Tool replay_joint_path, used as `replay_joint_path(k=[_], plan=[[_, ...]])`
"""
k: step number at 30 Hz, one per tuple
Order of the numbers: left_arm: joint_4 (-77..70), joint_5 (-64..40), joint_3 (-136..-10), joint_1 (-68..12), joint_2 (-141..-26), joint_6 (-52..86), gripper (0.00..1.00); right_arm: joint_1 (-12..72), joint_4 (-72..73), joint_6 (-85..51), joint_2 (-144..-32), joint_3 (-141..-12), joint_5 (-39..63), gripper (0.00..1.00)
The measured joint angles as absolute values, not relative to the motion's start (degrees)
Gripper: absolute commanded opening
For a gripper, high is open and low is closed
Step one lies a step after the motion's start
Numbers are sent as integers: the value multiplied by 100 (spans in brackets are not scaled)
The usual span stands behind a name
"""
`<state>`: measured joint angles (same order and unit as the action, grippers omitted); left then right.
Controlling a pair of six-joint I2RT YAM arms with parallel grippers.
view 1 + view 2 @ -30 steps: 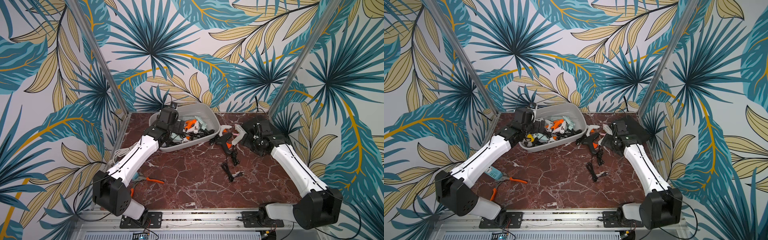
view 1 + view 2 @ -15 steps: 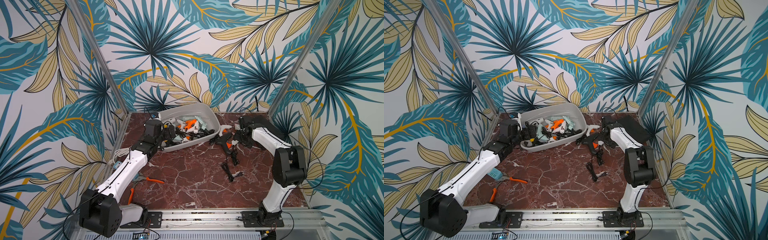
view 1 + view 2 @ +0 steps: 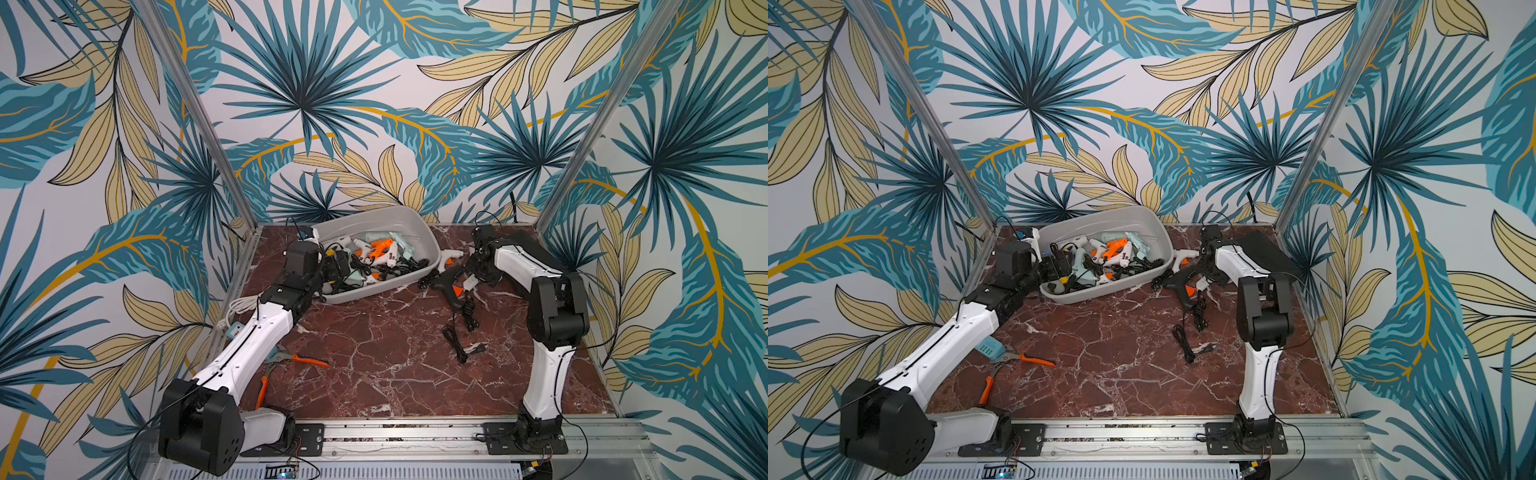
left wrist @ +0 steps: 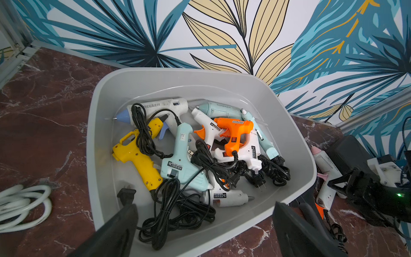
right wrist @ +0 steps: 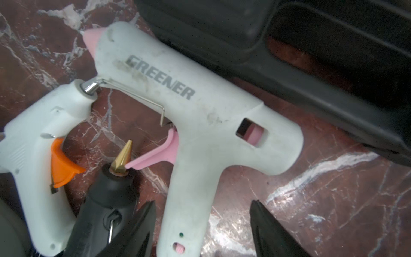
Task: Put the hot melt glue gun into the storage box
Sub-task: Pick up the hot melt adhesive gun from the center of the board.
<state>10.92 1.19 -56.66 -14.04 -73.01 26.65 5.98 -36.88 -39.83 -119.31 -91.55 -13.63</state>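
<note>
On my right wrist feed the right gripper (image 5: 203, 202) stands released, its two black fingers (image 5: 138, 229) straddling the handle of the white glue gun (image 5: 200, 106) with the pink trigger. Counter shows between one finger and the handle, so nothing is clamped. That gun lies flat on the marble counter (image 3: 374, 353), outside the storage box (image 3: 376, 216), between the box's end on my right arm's side and the black case (image 5: 311, 44). A black glue gun (image 5: 111, 195) lies just beside it, brass tip close to the pink trigger. A second white gun (image 5: 33, 144) with an orange trigger lies beyond that one. My left gripper (image 4: 205, 204) is spread wide and empty, hanging over the near rim of the box. Inside the box I see a heap of glue guns, among them a yellow one (image 4: 133, 153) and an orange one (image 4: 235, 133), tangled with black cords (image 4: 169, 211). In a top view orange-handled pliers (image 3: 307, 359) lie near the left arm.
</note>
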Motion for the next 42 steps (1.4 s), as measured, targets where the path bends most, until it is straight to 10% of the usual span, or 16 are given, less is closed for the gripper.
replay_joint_path(k=[7, 23, 42], plan=[[1066, 56, -5649, -1387, -7301, 2711, 100, 576, -3632, -3992, -12311, -9196, -1214, 64], [967, 3, -5575, -1345, -7301, 2797, 100, 561, -3468, -4110, -12016, -8726, -1280, 2], [449, -1247, -5572, -1352, -7308, 3275, 100, 637, -3583, -4097, -8831, -7373, -1245, 0]])
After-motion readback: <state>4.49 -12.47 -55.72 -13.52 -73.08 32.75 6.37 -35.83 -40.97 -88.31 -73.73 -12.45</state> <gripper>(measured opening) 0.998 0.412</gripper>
